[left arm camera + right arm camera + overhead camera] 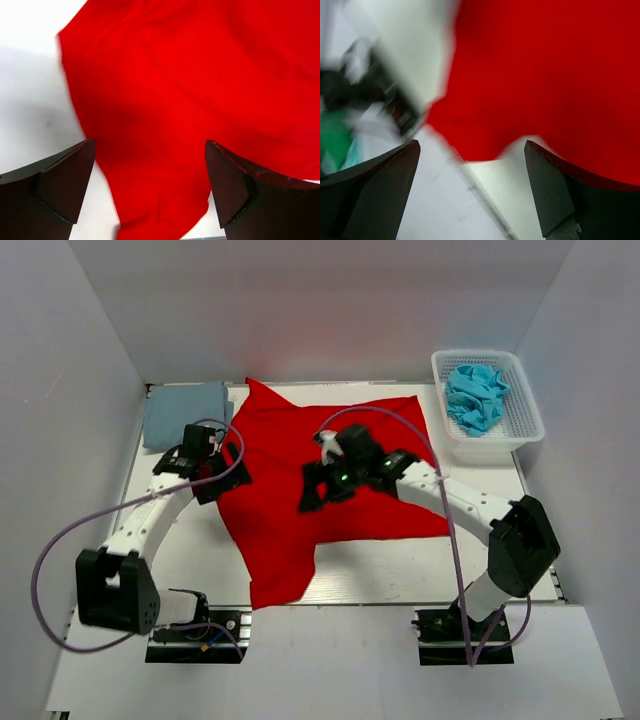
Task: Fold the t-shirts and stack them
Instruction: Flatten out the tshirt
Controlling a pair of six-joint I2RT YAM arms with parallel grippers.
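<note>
Judging from how the cloth lies, about a third of the job looks done. The grey-blue t-shirt (185,412) sits folded in a neat rectangle at the far left corner of the tabletop (400,570), the only one finished. The red t-shirt (290,530) is spread open across the middle, one end trailing toward the near edge, with no fold that I can make out. The turquoise t-shirt (476,397) lies crumpled in the white basket (527,405) at the far right corner. That leaves two shirts to fold, then the stacking.

The left hand (213,478) hovers at the red shirt's left edge, fingers apart and empty. The right hand (318,490) hangs over its middle, also spread wide and gripping nothing.

Only the top view shows all three shirts and the basket. The left wrist view shows, close up, the red hem running under the gap between its fingers, bare tabletop beside it. The right wrist view is smeared: it shows a red edge and bare tabletop, with a dark and green blur at its left that I cannot identify.
</note>
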